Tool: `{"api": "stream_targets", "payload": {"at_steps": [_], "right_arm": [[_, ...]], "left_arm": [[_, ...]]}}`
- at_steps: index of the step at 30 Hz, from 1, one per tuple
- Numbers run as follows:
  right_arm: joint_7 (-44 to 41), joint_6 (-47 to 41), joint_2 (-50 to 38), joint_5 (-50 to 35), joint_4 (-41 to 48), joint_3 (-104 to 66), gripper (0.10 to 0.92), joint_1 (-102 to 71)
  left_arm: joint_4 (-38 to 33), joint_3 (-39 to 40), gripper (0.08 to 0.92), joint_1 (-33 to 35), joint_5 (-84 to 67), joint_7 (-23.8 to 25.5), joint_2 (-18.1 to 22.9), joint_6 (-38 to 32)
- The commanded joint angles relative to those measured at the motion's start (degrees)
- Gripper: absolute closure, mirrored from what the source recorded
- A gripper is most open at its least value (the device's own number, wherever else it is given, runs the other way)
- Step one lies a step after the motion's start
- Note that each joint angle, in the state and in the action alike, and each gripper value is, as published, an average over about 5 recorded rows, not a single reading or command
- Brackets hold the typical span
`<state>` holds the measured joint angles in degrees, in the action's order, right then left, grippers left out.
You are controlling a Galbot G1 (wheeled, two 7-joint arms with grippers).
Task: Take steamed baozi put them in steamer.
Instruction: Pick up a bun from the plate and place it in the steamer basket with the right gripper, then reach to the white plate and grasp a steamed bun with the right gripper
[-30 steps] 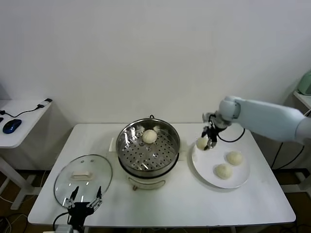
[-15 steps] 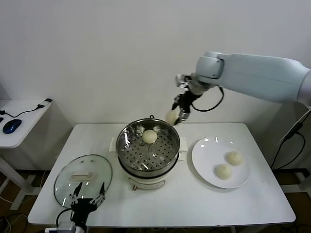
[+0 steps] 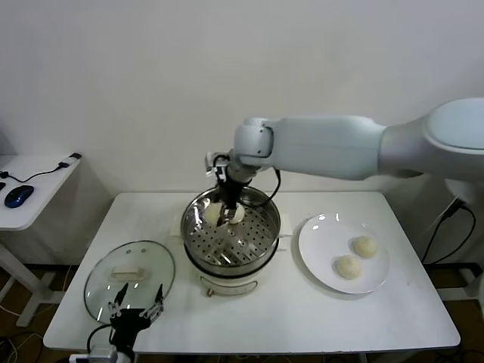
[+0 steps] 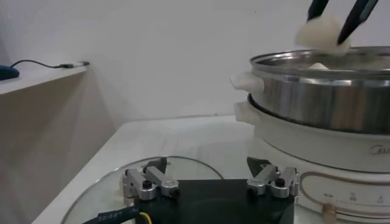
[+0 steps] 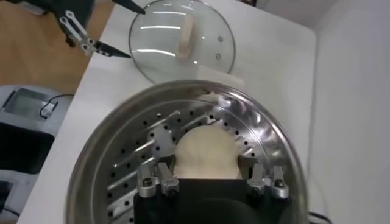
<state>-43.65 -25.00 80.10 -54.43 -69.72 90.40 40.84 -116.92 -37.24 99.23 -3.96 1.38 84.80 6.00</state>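
Right gripper [image 3: 224,214] has swung from the plate [image 3: 321,261] to over the steamer [image 3: 231,249], clamping a baozi [image 5: 205,152] — two baozi [image 3: 355,257] remain on plate; left gripper [image 3: 134,312] spread, at table's front edge.

Plain white wall [image 3: 151,91] behind, evenly lit, unmarked. In front of it a white rectangular table [image 3: 265,318], far edge close to the wall, near left corner rounded. Off the table's left edge, a higher white side desk [image 3: 38,189] against the wall, carrying a blue computer mouse [image 3: 18,196] and a black cable [image 3: 53,168] running to a small plug near the desk's far edge. Angled white desk legs [image 3: 23,291] below, over light wooden floor [image 5: 36,55]. Past the table's right edge, a slice of white shelf [image 3: 473,155] with a pale green object [image 3: 476,128] on it, and a dark cable [image 3: 446,231] hanging down.
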Motion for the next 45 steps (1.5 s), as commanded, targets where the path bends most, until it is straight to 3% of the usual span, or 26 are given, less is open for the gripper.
{"api": "stream_targets", "payload": {"at_steps": [1,9,14,17,22,31,38,45], "right_arm": [[3.47,-2.12,4.46,2.64,4.08,-1.1,0.347,-8.24],[4.37,-1.78,4.52,3.43,6.38,-2.34,0.343,-9.69],[3.22,0.2,3.82,4.07,6.63,-2.97,0.258,-9.54],[0.89,2.4,2.46,4.35,5.66,-3.55,0.213,-7.7],[-6.07,7.7,-1.49,4.15,3.43,-2.74,0.203,-0.68],[-18.03,15.85,-19.73,4.93,-1.93,6.53,0.203,13.26],[-17.79,16.07,-33.97,12.13,-9.88,16.34,0.203,16.62],[-13.81,14.06,-41.27,20.35,-12.42,19.06,0.202,9.57]], "left_arm": [[0.07,0.03,0.177,0.05,-0.06,0.02,-0.02,0.01],[0.46,0.18,0.177,-0.38,-0.04,0.01,0.13,0.1],[0.51,0.15,0.177,-0.47,-0.07,-0.05,0.18,0.04],[0.52,0.13,0.177,-0.46,-0.11,-0.09,0.19,0.0],[0.22,0.03,0.177,-0.4,-0.17,-0.15,0.27,0.05],[-0.29,0.15,0.177,-0.05,0.13,-0.19,0.59,0.12],[-0.59,-0.01,0.177,-0.06,0.13,-0.19,0.55,0.32],[-0.69,-0.27,0.177,-0.2,0.0,-0.19,0.62,0.46]]}}
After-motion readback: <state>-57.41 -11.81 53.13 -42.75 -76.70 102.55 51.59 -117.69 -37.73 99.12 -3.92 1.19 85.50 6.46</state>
